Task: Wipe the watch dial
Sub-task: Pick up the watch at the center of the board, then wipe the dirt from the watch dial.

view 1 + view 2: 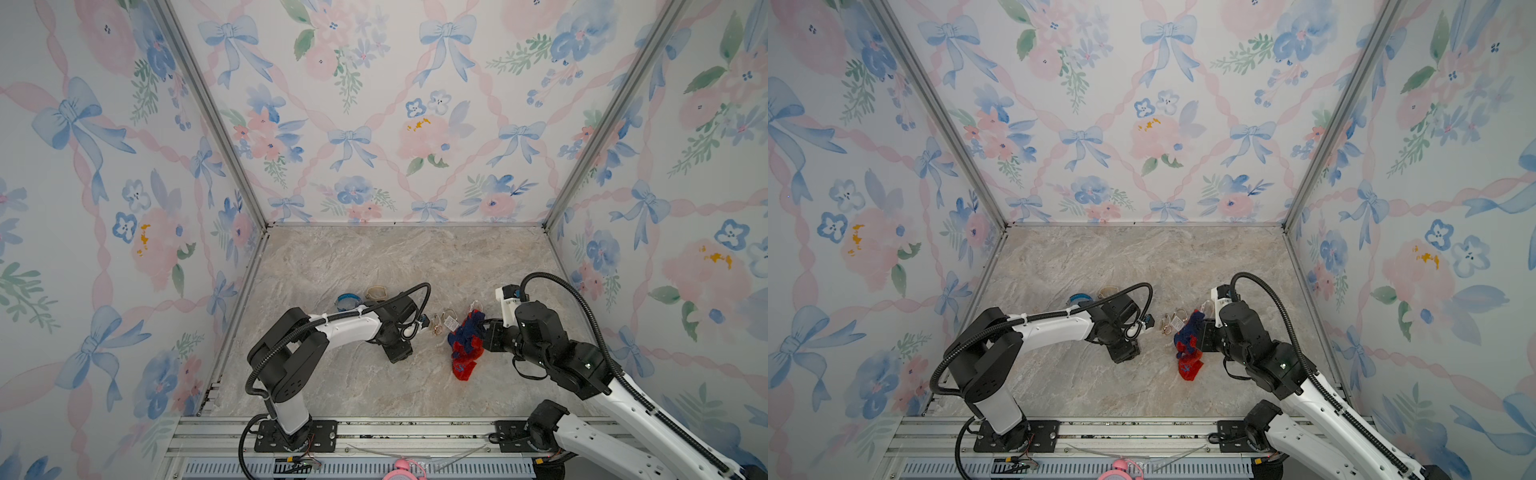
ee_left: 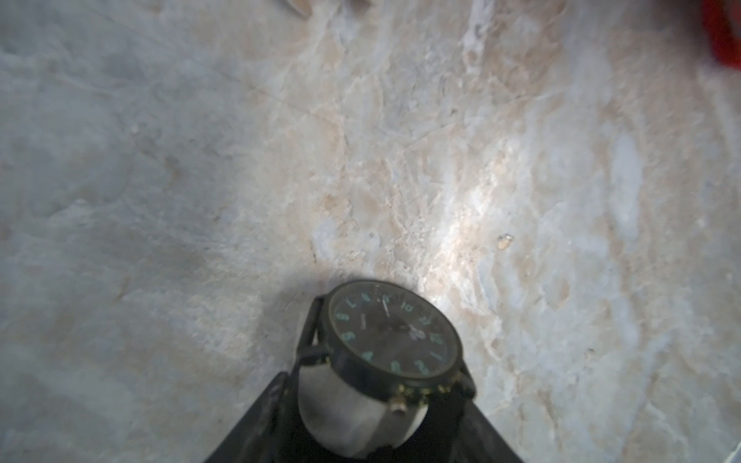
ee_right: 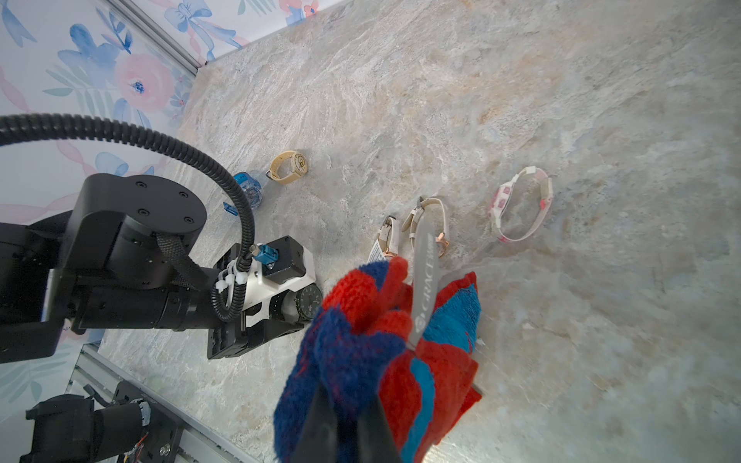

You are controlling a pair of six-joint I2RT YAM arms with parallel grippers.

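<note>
Watches (image 3: 300, 162) (image 3: 248, 188) (image 3: 387, 234) (image 3: 442, 238) (image 3: 503, 196) number 6, including 1 black watch (image 2: 395, 336), beside 1 cloth (image 3: 361, 340).

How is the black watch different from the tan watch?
The black watch has a dark dial with teal numbers; the tan watch has a pale dial. The black watch sits between the fingers of the left gripper; the tan watch lies on the table. Both have round dials and looped straps.

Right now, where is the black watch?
The black watch sits between the fingers of the left hand, near the table middle; the right wrist view shows it close beside the red-and-blue cloth gripped by the right hand.
</note>
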